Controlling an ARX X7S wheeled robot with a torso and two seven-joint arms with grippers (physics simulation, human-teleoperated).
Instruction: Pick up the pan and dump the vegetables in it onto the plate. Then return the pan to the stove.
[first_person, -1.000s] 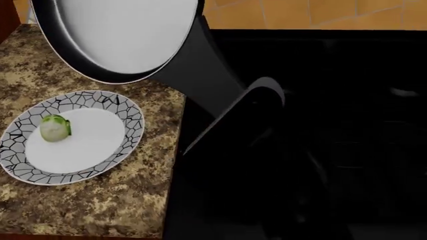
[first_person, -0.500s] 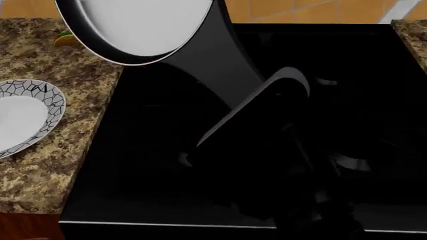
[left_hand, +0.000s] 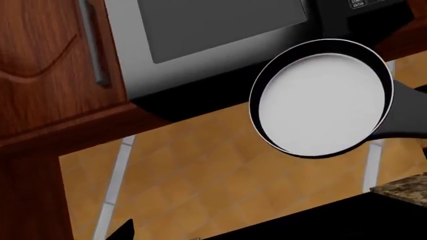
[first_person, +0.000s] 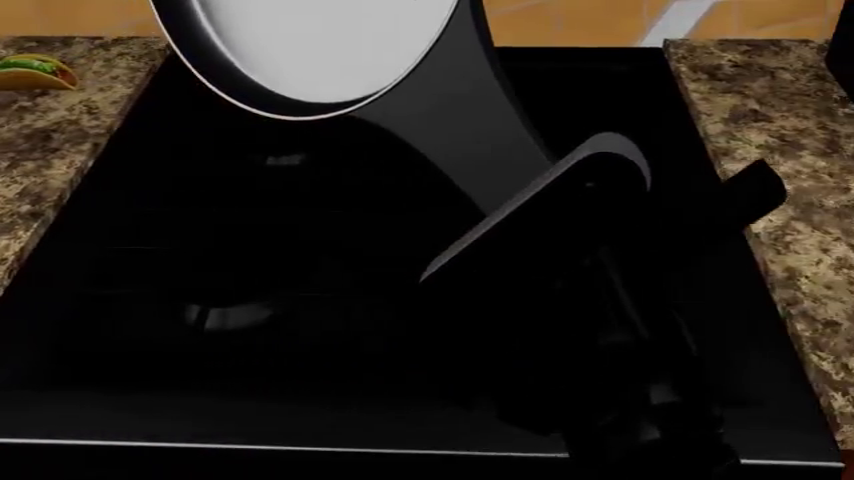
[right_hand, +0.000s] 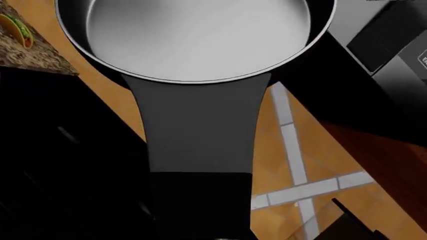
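Head view shows the frying pan (first_person: 314, 50) empty, tilted high over the stove (first_person: 267, 300); dumping looks done, setting it down remains. Right claw (first_person: 561, 250) appears to grip its handle. Left claw, plate and sprout are out of sight.

Over the last second the head view swings rightward across the stove (first_person: 334, 300). The plate and the sprout on it, in view to the left of the stove a second ago and half cut off half a second ago, are now out of view. The stove now fills the middle, with granite counter (first_person: 781, 150) newly showing on its right side and a taco (first_person: 38, 72) on the counter at its left. The tilted pan (first_person: 320, 50) now hangs over the stove's back part instead of over the counter beside the plate.
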